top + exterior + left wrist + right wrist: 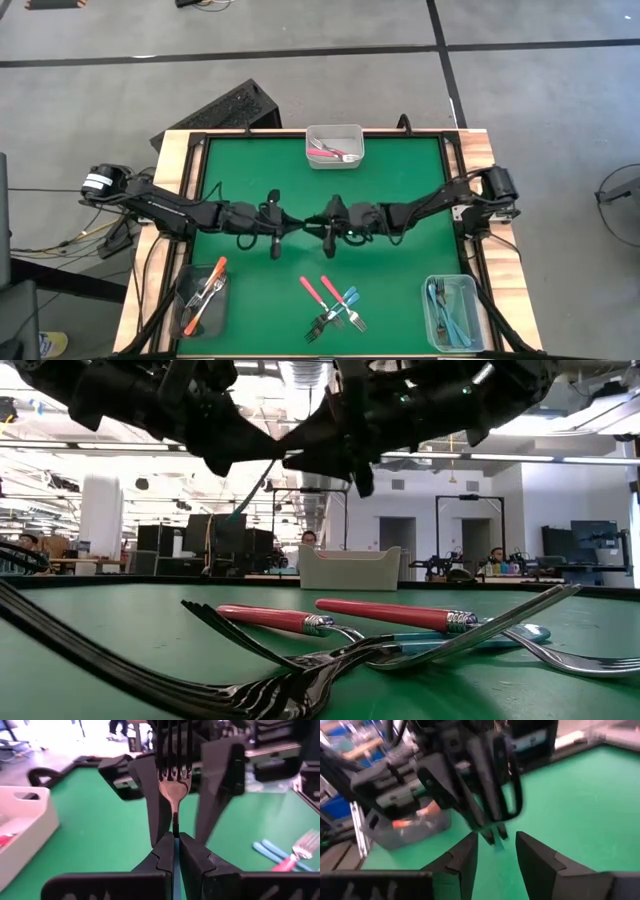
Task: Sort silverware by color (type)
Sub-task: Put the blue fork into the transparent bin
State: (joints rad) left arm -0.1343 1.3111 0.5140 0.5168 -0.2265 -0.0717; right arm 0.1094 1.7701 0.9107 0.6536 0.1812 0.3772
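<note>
Mid-tabletop (400, 180), the left gripper (176, 851) is clamped on a teal fork (174, 780) held in the air, tines toward the right gripper (496, 854) — whose fingers stand apart around the fork's end. Two pink forks (322, 296) lie near the front edge.

Readable text: none in any view.
Labels or brands: none legible on the arms, tubs, forks or worktop.
Numbers and signs: none legible in the room behind.
</note>
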